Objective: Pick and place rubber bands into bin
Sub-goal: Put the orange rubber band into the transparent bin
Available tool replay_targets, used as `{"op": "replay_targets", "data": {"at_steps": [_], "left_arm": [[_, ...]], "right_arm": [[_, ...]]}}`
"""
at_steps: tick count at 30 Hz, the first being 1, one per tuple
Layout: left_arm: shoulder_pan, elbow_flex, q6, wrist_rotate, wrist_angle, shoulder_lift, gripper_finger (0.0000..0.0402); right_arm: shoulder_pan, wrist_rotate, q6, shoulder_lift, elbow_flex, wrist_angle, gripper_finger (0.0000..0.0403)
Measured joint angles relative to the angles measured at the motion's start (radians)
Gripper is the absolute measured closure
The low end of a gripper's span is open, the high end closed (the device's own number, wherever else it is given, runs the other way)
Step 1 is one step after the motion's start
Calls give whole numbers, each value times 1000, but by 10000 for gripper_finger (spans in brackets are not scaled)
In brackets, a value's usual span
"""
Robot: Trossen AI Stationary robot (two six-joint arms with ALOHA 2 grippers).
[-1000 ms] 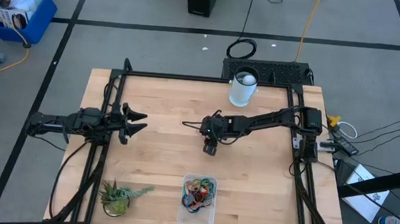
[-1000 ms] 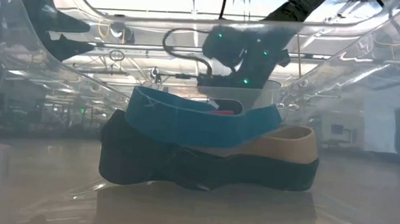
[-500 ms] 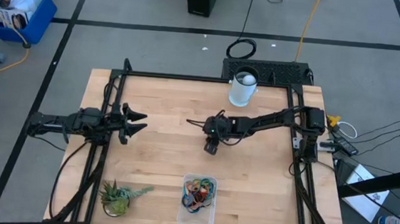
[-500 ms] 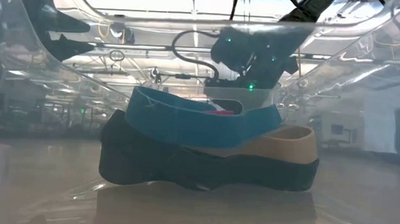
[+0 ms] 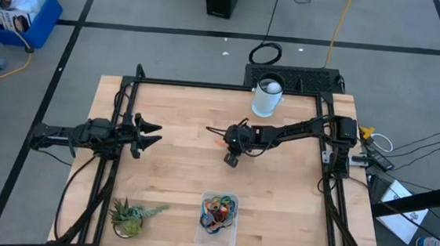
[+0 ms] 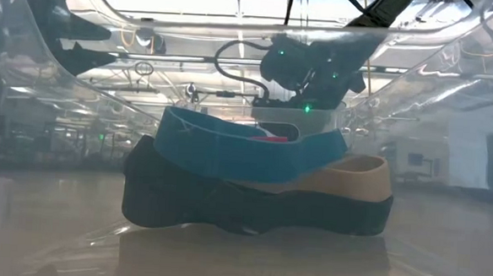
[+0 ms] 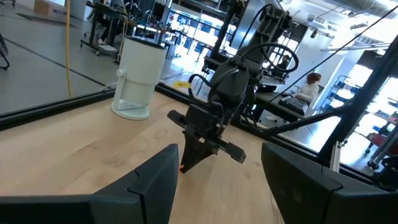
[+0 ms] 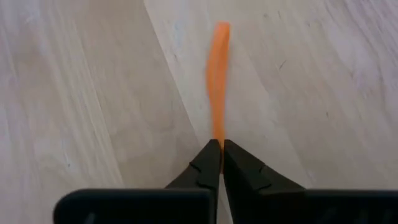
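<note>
My right gripper (image 5: 223,142) is near the middle of the table, shut on an orange rubber band (image 8: 217,81). The band stretches out beyond the fingertips as a thin flattened strip. It also shows as an orange spot (image 7: 182,168) in the left wrist view. The bin (image 5: 218,231), a clear tub, stands near the table's near edge and holds several rubber bands (image 6: 254,151) in teal, black, tan and red. My left gripper (image 5: 153,133) waits open at the table's left, with nothing between its fingers. My right gripper pinches the near end of the orange band (image 8: 217,138) between its two fingertips (image 8: 208,158). The fingers slant down from the table's right side and lie along the band. The rest of the band reaches away from the tips over the wood; whether it is lifted I cannot tell.
A white cylindrical cup (image 5: 267,98) stands at the table's far edge, right of centre. A small green plant (image 5: 128,216) sits at the near left. Black frame rails (image 5: 118,115) run along both sides of the table. Bare wood lies between my right gripper and the bin.
My right gripper has shut its fingers on the orange band's end, staying near the table's middle. My left gripper has kept still.
</note>
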Motion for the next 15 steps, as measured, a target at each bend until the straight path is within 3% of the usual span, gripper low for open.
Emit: {"op": "replay_targets", "data": {"at_steps": [7,15], "left_arm": [[0,0,0,0,0,0,165],[0,0,0,0,1,0,165]], "right_arm": [[9,-5,48,-38,-5,9,400],[92,7,44,-283,-4,172,402]]}}
